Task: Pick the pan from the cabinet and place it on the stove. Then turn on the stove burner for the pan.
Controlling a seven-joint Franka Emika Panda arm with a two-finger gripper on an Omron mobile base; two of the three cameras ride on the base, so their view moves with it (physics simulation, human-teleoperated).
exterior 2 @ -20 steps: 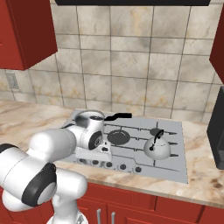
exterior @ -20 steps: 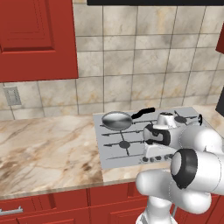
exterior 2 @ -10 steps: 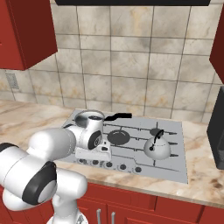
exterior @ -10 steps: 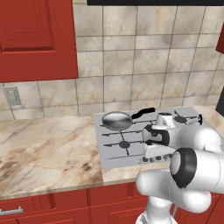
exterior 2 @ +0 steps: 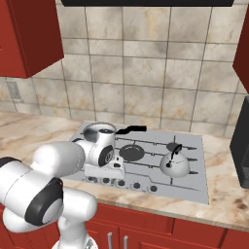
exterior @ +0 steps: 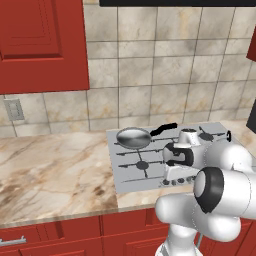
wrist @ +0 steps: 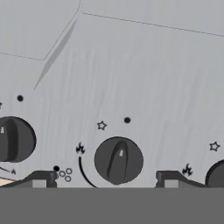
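The claw (wrist: 105, 179) hangs spread wide over the stove's (exterior: 131, 173) front edge, one finger on either side of a dark knob (wrist: 118, 160), not touching it. Farther back, the pan (exterior: 133, 137) sits on the rear left burner.

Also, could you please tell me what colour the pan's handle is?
Black. The pan is silver-grey, and its handle shows best in the left base view.

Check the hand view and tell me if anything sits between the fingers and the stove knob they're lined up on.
Nothing visible does. The knob sits centred between the two open fingers, with bare stove surface around it. The pan rests on the rear burner.
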